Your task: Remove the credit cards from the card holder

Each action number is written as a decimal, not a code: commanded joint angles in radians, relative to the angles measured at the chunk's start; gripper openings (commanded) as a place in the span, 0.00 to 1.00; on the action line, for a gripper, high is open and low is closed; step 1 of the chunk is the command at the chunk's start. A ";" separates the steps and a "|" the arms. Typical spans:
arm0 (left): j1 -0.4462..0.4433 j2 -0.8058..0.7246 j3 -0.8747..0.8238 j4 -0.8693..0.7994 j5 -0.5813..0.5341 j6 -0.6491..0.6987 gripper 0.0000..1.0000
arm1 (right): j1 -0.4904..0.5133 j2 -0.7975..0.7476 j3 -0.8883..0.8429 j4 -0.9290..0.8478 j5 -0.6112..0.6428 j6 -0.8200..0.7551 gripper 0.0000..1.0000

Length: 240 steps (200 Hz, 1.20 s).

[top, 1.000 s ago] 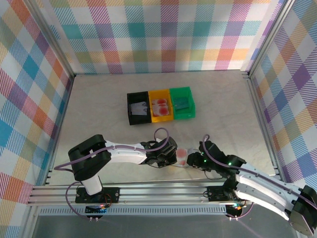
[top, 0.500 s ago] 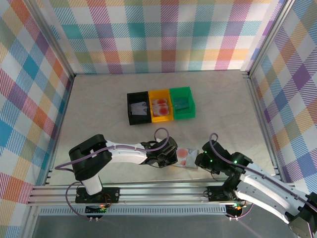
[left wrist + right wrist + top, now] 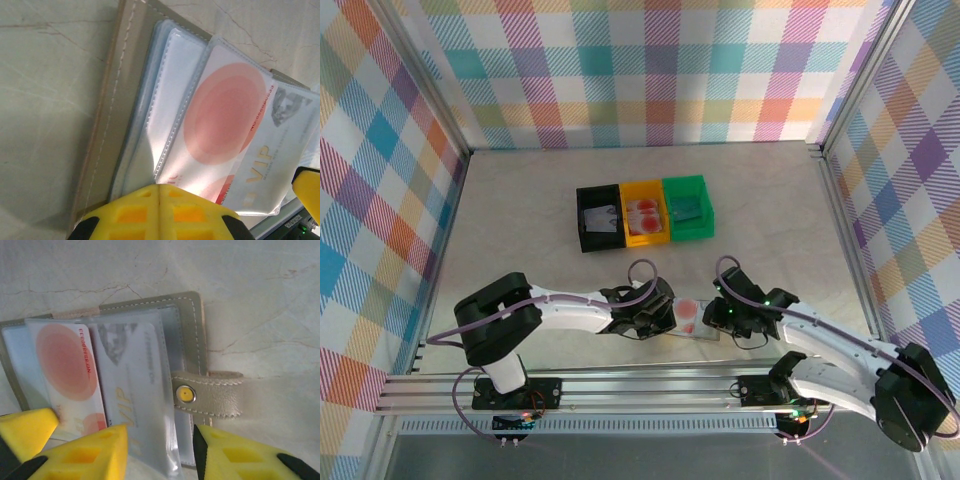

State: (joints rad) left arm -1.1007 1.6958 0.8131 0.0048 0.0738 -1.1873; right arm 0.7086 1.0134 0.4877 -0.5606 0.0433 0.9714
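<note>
The card holder [image 3: 107, 125] lies open on the table near the front edge, grey-brown outside with clear sleeves inside. A red and pink credit card [image 3: 225, 112] and a greyish-white VIP card [image 3: 267, 160] sit in the sleeves. My left gripper [image 3: 159, 200] is shut, its tips pressed on the holder's left half. My right gripper [image 3: 160, 455] is open, its fingers either side of the sleeve with the VIP card [image 3: 132, 385], beside the snap strap [image 3: 210, 395]. From above, the left gripper [image 3: 660, 320] and the right gripper [image 3: 718, 315] flank the red card [image 3: 688, 312].
Three small bins stand in a row mid-table: black [image 3: 600, 222] with a grey card, yellow [image 3: 646, 214] with red cards, green [image 3: 688, 208] with a teal card. Plaid walls and metal rails [image 3: 620, 380] close the table in.
My right gripper drew back to the right, then came in again over the holder's right half. The left gripper has stayed pressed on the holder.
</note>
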 commanded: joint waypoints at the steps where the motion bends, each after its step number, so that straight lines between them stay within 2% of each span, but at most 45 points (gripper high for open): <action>1: 0.012 0.034 -0.076 -0.201 -0.041 -0.011 0.00 | -0.023 0.022 -0.003 0.031 0.006 -0.024 0.36; 26: 0.015 0.023 -0.096 -0.206 -0.046 -0.015 0.00 | -0.062 0.040 -0.029 0.081 -0.033 -0.034 0.33; 77: 0.018 -0.004 -0.130 -0.216 -0.062 -0.026 0.00 | -0.075 0.130 -0.006 0.144 -0.054 -0.073 0.30; 105: 0.018 -0.006 -0.139 -0.206 -0.057 -0.034 0.00 | -0.082 0.172 0.037 0.103 -0.043 -0.095 0.27; 127: 0.018 -0.002 -0.140 -0.197 -0.052 -0.037 0.00 | -0.081 0.132 0.063 0.078 -0.044 -0.106 0.26; 155: 0.018 0.009 -0.141 -0.180 -0.045 -0.039 0.00 | -0.081 0.064 0.071 0.146 -0.143 -0.152 0.30; 183: 0.018 0.024 -0.141 -0.155 -0.030 -0.043 0.00 | -0.071 0.108 0.097 0.186 -0.228 -0.171 0.30; 210: 0.018 0.022 -0.136 -0.154 -0.031 -0.039 0.00 | -0.052 0.117 0.118 0.159 -0.210 -0.138 0.27; 240: 0.018 0.011 -0.135 -0.172 -0.043 -0.033 0.00 | -0.041 0.044 0.121 0.049 -0.068 -0.093 0.25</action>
State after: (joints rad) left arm -1.0912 1.6424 0.7372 0.0402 0.0635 -1.2194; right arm 0.6590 1.1145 0.5827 -0.4194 -0.1188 0.8436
